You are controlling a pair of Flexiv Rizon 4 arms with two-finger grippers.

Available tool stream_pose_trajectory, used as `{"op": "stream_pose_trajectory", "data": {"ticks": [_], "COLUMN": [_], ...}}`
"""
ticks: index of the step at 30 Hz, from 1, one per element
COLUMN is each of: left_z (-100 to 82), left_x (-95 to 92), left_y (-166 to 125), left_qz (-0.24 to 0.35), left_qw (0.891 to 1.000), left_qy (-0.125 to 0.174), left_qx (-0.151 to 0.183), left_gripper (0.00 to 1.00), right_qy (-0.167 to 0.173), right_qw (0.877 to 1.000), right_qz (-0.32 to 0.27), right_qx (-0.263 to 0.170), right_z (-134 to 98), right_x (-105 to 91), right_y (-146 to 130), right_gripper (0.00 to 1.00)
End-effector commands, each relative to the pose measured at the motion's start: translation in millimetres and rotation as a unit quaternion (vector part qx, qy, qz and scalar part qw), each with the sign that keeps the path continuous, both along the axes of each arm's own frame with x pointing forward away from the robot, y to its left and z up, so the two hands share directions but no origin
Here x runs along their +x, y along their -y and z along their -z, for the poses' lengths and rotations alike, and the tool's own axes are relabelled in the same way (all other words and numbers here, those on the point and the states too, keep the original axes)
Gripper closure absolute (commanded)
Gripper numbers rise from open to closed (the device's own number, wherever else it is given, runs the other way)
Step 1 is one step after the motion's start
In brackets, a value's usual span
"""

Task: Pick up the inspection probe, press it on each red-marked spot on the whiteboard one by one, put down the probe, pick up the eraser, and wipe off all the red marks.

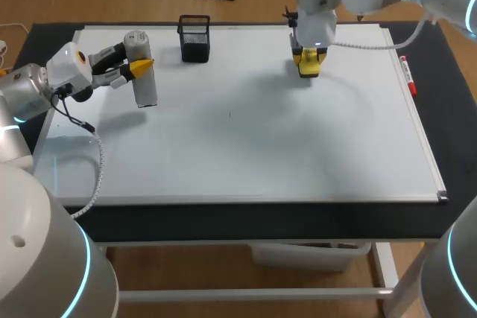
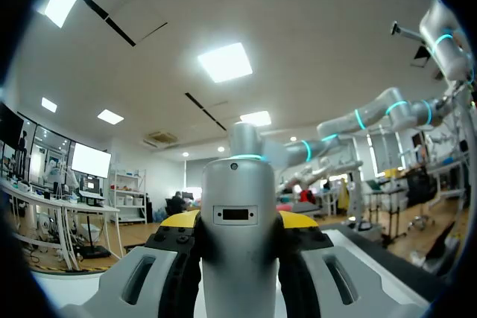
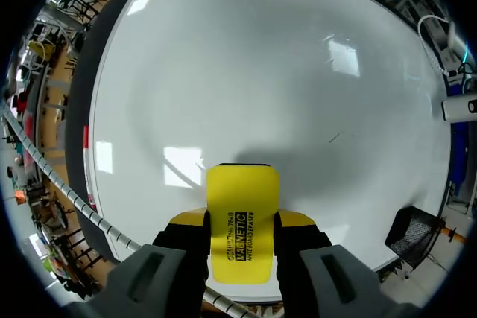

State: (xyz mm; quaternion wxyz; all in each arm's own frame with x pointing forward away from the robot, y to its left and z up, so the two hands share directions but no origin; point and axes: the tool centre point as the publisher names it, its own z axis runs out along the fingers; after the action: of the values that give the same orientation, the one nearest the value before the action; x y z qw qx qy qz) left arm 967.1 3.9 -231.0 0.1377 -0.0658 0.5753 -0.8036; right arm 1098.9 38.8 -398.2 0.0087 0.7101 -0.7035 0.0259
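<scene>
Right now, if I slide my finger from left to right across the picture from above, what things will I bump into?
Grey probe → black mesh basket → yellow eraser → marker pen at the whiteboard's right edge.

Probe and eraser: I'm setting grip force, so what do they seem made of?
The probe looks like smooth silver-grey metal or painted plastic: a satin sheen, which leaves it open. The eraser looks like yellow hard plastic, a flat smooth shell with black print; its wiping side is hidden.
</scene>
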Motion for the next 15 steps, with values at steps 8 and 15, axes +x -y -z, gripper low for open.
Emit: {"op": "stream_pose_trajectory", "data": {"ticks": [8, 15], "left_z": [-0.4, -0.4], "left_x": [-0.1, -0.1], "left_y": [0, 0], "left_qz": [-0.001, -0.001], "left_qw": [1.000, 1.000], "left_qy": [0.001, 0.001], "left_qx": [-0.001, -0.001], "left_gripper": [1.00, 1.00], "right_qy": [-0.046, -0.049], "right_qw": [0.999, 0.999], "right_qz": [0.001, -0.001], "right_qx": [0.000, 0.000], "right_z": [11, 14], "right_x": [37.3, 47.1], "right_y": [2, -2], "right_gripper": [1.00, 1.00]}}
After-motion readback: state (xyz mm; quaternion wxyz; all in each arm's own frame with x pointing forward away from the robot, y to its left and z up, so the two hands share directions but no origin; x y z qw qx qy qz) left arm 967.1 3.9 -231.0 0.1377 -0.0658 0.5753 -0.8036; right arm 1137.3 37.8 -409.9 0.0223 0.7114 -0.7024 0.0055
